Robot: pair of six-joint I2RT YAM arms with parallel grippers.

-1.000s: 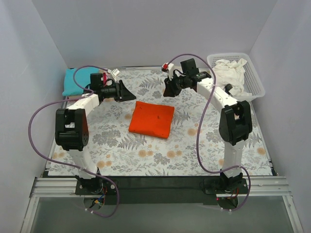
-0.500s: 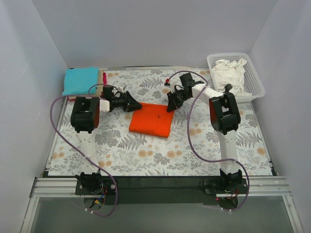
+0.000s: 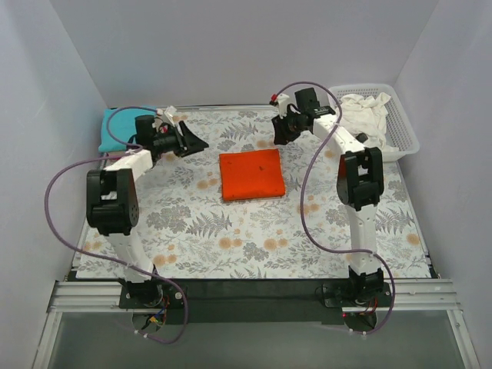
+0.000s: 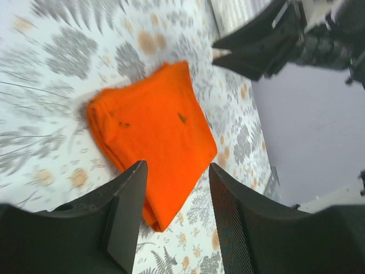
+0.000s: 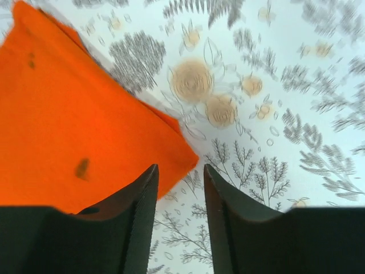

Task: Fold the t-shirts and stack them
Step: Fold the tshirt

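Note:
The bright orange t-shirt point(image 3: 251, 174) lies folded into a flat rectangle in the middle of the floral cloth; it also shows in the left wrist view point(image 4: 154, 131) and the right wrist view point(image 5: 68, 131). The teal t-shirt point(image 3: 118, 129) lies folded at the back left. The white t-shirt point(image 3: 366, 115) is crumpled in the basket. The crimson t-shirt is mostly hidden by the left arm, beside the teal one. My left gripper point(image 3: 198, 142) point(image 4: 174, 171) is open and empty, left of the orange shirt and apart from it. My right gripper point(image 3: 280, 136) point(image 5: 179, 171) is open and empty, just past the shirt's far right corner.
A white lattice basket point(image 3: 401, 127) stands at the back right. The grey floral cloth point(image 3: 254, 238) covers the table. Grey walls close in the left, back and right sides. Purple cables loop from both arms.
Both grippers have let go of the orange shirt and drawn back from it, the left leftward, the right toward the back. The shirt now lies squarer and a little further right.

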